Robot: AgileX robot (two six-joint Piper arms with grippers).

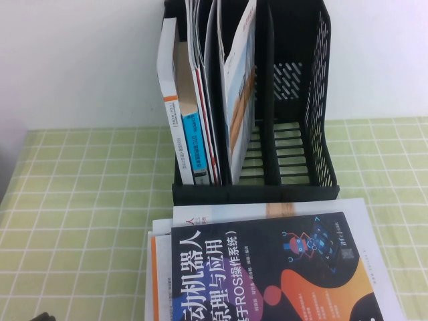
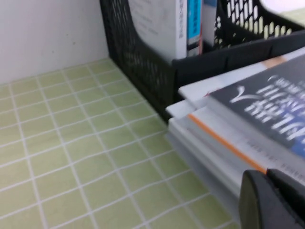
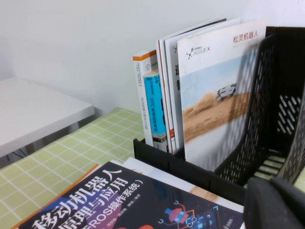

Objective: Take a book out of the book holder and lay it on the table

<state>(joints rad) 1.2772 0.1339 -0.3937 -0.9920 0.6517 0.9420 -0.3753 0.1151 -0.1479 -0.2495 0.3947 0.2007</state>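
Black paperback (image 1: 267,267) already flat atop a stack of white books (image 2: 209,138) on the table (image 1: 80,221), just in front of the book holder (image 1: 294,134); long axis across the table. Right end effector (image 3: 274,202) clamped shut, empty, near the cover's holder-side edge; left end effector (image 2: 271,200) beside the stack, also clamped shut.

The high view looks down at the book holder (image 1: 251,100) from the robot's side; both wrist views sit low, close to the book (image 2: 267,105).
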